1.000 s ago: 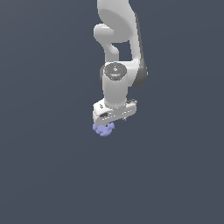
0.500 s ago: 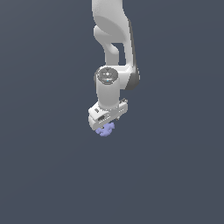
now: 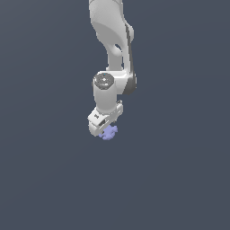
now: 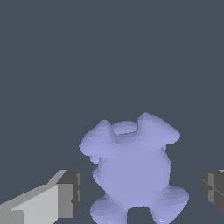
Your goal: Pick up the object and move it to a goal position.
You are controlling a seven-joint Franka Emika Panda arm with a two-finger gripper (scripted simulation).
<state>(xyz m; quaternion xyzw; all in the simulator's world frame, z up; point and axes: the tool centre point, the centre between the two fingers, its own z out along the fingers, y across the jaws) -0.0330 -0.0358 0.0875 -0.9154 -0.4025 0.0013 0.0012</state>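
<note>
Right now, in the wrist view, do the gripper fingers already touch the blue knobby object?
No. The blue knobby object sits between the fingers, with a dark gap visible on each side.

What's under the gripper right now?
The blue object sits below the gripper, between its fingers with gaps on both sides. Beneath it, only plain grey floor shows; its underside is hidden.

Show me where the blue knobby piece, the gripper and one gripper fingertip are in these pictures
blue knobby piece [image 4: 131, 173], wrist view, on its rounded body.
gripper [image 3: 105, 127], exterior view, midway between its fingertips.
fingertip [image 4: 70, 192], wrist view, on its dark pad, apart from the piece.
</note>
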